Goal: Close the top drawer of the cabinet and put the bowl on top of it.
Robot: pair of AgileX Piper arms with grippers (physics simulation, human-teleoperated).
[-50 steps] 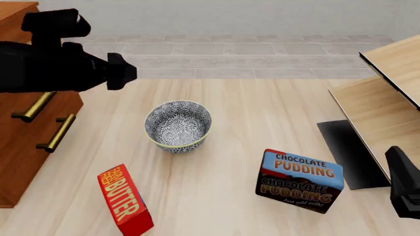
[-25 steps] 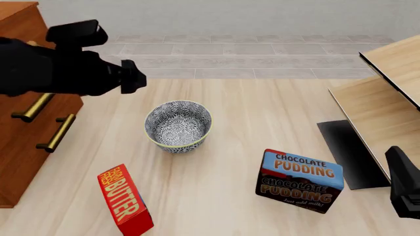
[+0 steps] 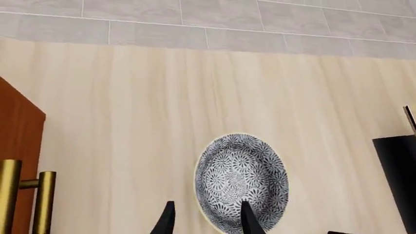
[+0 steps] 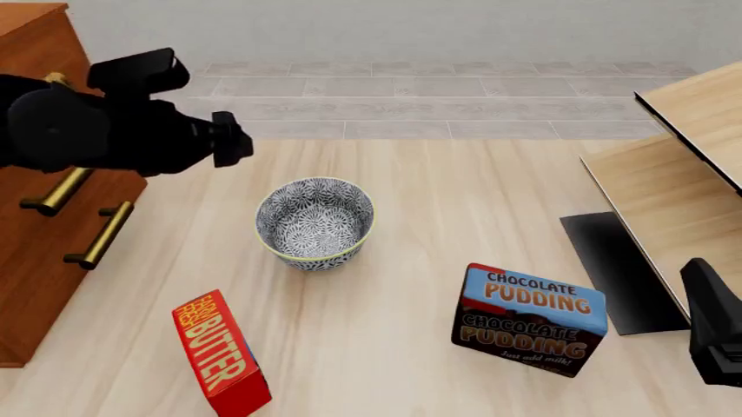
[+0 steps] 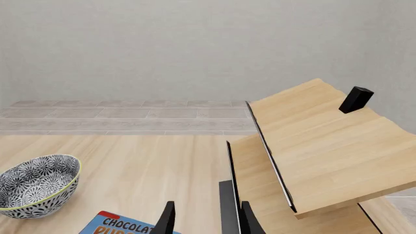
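Note:
The bowl [image 4: 315, 221], white with a dark floral pattern, stands upright on the table; the left wrist view shows the bowl [image 3: 242, 180] from above. My left gripper [image 4: 235, 139] hovers up and to the left of it, open with nothing between its fingers [image 3: 167, 220]. The cabinet [image 4: 29, 261] stands at the far left with two brass handles [image 4: 56, 191] showing. The left arm hides most of the top drawer, so I cannot tell how it stands. My right gripper [image 5: 206, 222] is open and holds nothing, low at the right.
A red butter box [image 4: 221, 354] stands near the front left and a chocolate pudding box [image 4: 530, 318] right of centre. Pale wood furniture [image 4: 684, 165] with a black panel [image 4: 614, 271] fills the right side. The right arm [image 4: 715, 334] sits at the lower right corner.
My left arm has shifted slightly down and to the right and turned a little. Bowl, boxes and right arm have not moved.

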